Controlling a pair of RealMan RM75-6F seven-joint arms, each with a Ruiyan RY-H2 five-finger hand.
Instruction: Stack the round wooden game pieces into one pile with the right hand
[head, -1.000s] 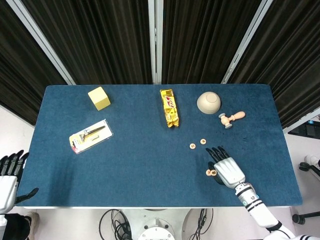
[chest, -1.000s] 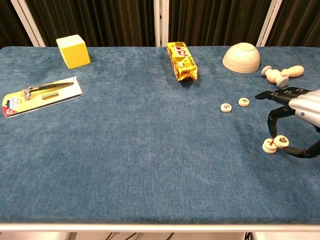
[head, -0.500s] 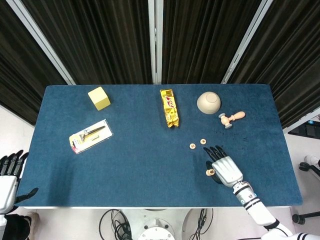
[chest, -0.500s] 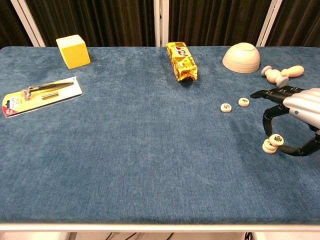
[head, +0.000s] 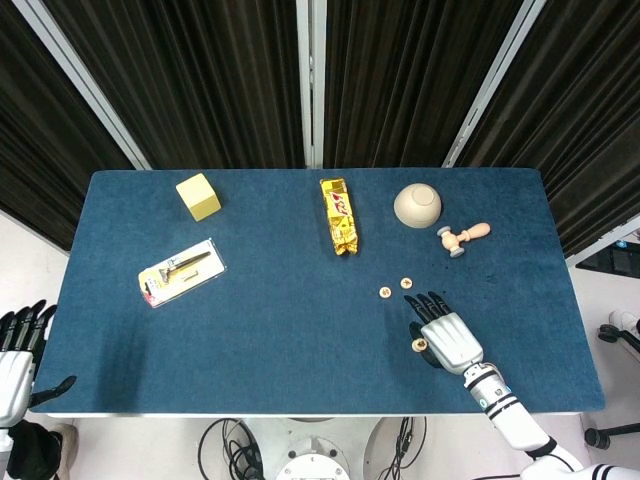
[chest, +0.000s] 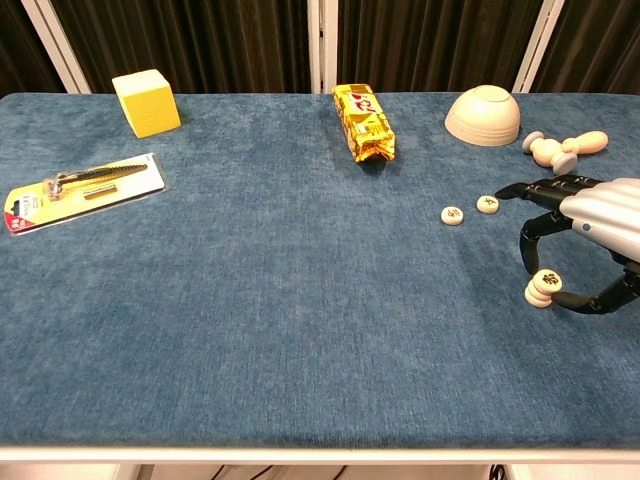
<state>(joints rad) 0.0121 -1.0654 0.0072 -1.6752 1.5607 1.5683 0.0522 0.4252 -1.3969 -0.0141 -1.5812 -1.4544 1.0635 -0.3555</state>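
Though unreadably small, dark marks top each round piece (chest: 546, 281).

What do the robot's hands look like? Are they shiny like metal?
A bit! The right hand has a smooth silvery-grey shell on its back and thin black fingers. Its wrist is white with dark rings. The left hand, off the blue table's edge, looks alike: pale shell, black fingers.

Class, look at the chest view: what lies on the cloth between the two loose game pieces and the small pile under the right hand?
Nothing: only bare blue cloth separates the loose pieces from the pile, clearest in the chest view.
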